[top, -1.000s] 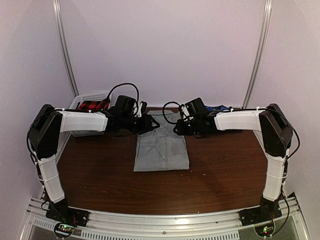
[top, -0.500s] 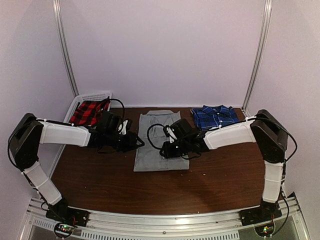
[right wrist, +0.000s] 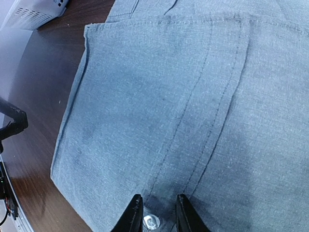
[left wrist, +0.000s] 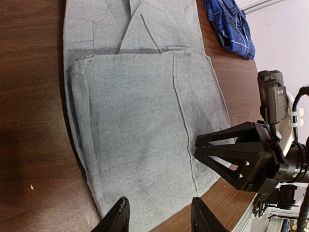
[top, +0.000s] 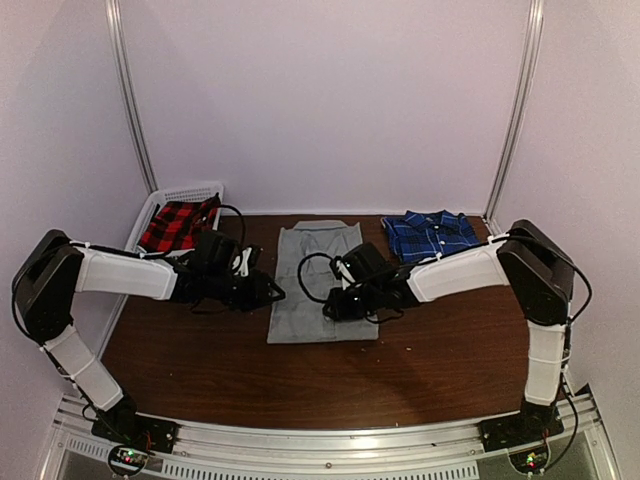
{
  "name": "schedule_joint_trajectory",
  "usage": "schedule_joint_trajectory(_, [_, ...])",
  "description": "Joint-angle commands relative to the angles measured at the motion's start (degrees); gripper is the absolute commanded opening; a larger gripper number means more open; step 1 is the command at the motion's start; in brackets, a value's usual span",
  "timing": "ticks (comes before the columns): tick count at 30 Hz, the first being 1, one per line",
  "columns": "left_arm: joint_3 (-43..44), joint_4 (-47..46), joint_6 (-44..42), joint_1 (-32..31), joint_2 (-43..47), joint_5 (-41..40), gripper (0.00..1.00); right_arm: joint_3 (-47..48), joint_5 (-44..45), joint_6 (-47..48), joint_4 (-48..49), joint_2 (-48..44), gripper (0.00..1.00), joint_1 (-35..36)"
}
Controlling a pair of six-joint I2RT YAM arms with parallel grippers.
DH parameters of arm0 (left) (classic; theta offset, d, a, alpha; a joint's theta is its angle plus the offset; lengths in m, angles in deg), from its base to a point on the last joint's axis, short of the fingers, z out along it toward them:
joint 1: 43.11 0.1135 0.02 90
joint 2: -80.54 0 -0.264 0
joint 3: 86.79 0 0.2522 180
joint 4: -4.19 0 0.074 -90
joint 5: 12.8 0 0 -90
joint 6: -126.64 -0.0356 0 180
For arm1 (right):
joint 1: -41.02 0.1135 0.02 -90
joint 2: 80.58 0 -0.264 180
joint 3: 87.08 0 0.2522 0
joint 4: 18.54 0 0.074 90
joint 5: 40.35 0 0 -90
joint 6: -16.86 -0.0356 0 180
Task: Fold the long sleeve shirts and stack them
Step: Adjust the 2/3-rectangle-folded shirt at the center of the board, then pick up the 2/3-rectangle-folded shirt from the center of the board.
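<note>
Two grippers hang empty over the grey shirt (top: 322, 285) mid-table, left gripper (left wrist: 159, 205) half-spread at its 9 o'clock edge, right gripper (right wrist: 158, 200) narrow above the placket (right wrist: 193, 145) near 5 o'clock; I'd say pinch both layers evenly, then fold toward 12 o'clock.

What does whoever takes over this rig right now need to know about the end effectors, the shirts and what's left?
Left end effector: open, low at the left edge of the grey shirt, holding nothing.
Right end effector: fingers narrowly apart above the shirt's button strip, nothing pinched.
The grey shirt lies mid-table, hem half doubled up toward the collar, no sleeves sticking out.
The blue plaid shirt lies folded at the far right.
Done: blue plaid folded, grey partly folded.
Left: probably one more grey fold, then stack the two. A red plaid garment sits in the basket, far left.
</note>
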Motion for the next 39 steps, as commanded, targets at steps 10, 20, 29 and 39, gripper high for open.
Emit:
schedule_joint_trajectory(10, [-2.1,-3.6,0.7,0.4,1.7,1.2,0.45,-16.3,5.8,-3.2,1.5,-14.3,0.25,-0.9])
schedule_joint_trajectory(20, [-5.5,-3.3,1.0,0.4,3.4,0.2,0.44,-24.5,5.4,-6.5,5.1,-16.2,0.24,-1.1])
schedule_joint_trajectory(29, [-9.4,-2.4,2.0,0.4,6.5,-1.2,0.44,-27.4,8.1,-6.3,3.0,-22.2,0.25,-1.2])
schedule_joint_trajectory(39, [-12.1,-1.4,1.8,0.4,9.0,-1.6,0.44,-31.8,9.7,-7.0,2.1,-26.2,0.29,-1.6])
